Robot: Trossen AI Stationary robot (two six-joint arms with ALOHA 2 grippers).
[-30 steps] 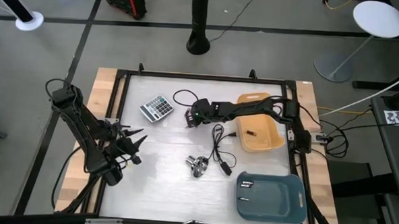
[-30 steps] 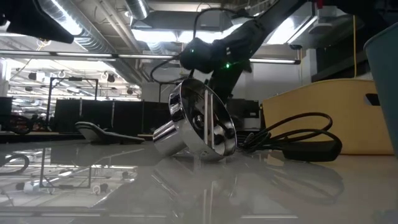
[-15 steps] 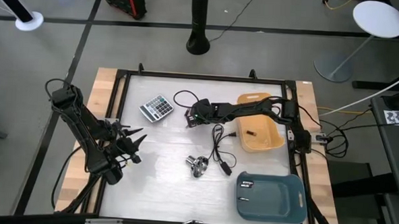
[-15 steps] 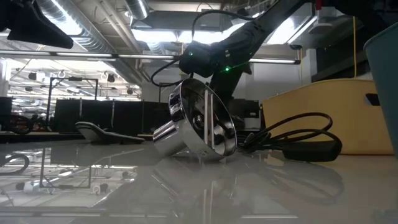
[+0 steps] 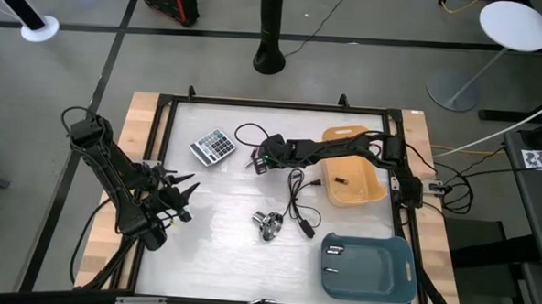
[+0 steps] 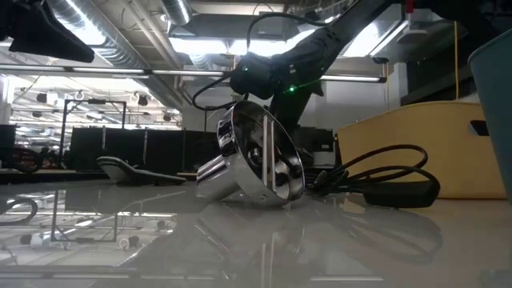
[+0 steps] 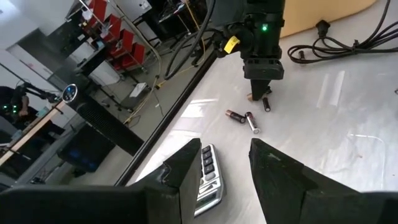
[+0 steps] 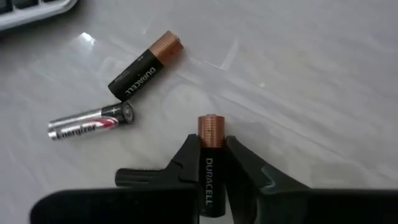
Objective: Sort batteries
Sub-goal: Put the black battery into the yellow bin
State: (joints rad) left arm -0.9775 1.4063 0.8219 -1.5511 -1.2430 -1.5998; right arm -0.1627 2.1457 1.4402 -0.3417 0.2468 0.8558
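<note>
My right gripper [image 5: 255, 160] reaches across the far middle of the table and is shut on a black Duracell battery [image 8: 210, 134]. Just beyond it lie two loose batteries, a black and copper one [image 8: 144, 73] and a silver one [image 8: 90, 122]. The left wrist view shows another battery [image 7: 266, 104] beside the gripper. A further battery [image 5: 340, 181] lies in the yellow bin, and two small ones [image 5: 333, 253] lie in the blue bin. My left gripper [image 5: 189, 187] hangs open at the table's left side, holding nothing. My right gripper pinches the battery's black body [image 8: 209, 163] between its two fingers. The battery lies along the fingers, and its copper end [image 8: 210, 127] sticks out past the tips. The fingers slant down from the table's right. Whether the copper end touches the table I cannot tell.
A calculator [image 5: 213, 147] lies at the far left, close to the loose batteries. A black coiled cable [image 5: 296, 197] and a shiny metal knob [image 5: 268, 224] sit mid-table. The yellow bin [image 5: 372, 188] stands at the right and the blue bin [image 5: 389, 276] at the near right.
My right gripper has sunk a little toward the table and its fingers have come together on the battery. My left arm has kept still.
</note>
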